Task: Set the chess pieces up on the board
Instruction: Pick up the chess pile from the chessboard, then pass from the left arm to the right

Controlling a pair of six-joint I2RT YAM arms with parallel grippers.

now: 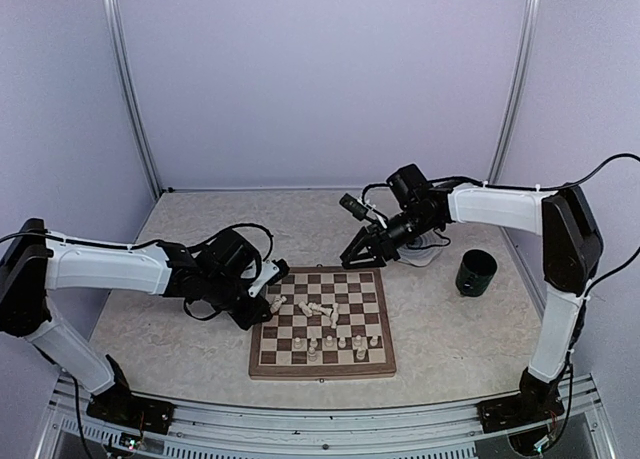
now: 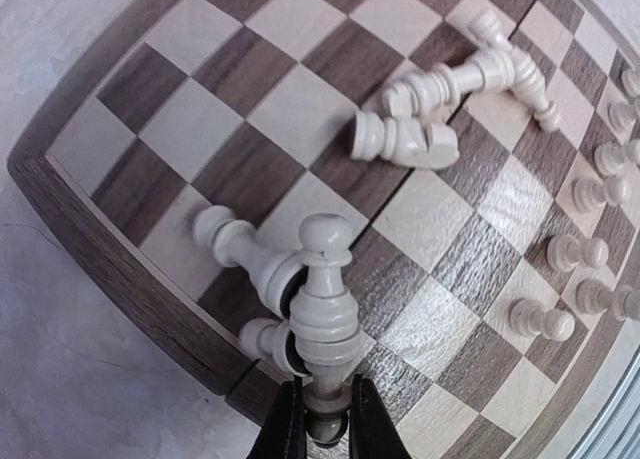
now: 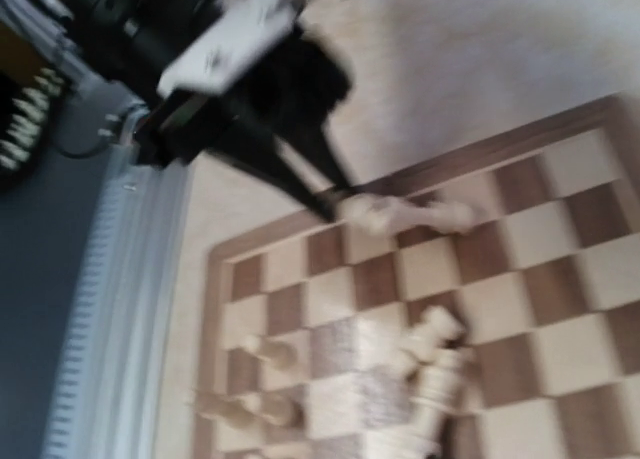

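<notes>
**Cream piece gripped at the board's left edge**

My left pincer [image 2: 326,419] is clamped on a cream chess piece [image 2: 325,309] by its lower end, over the left edge squares of the board [image 1: 320,371]. Toppled pieces [image 1: 318,309] lie mid-board, and standing pieces [image 1: 360,344] fill its near rows. My right pincer [image 1: 360,263] hangs over the board's far edge, fingers parted, empty.

Cream chess pieces [image 1: 320,310] strewn across board [image 1: 320,371]

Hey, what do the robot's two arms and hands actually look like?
The left arm and right arm have white tubular links, black joints and thin black cables looping alongside. The left hand and right hand are black, each with two slim tapering fingers.
</notes>
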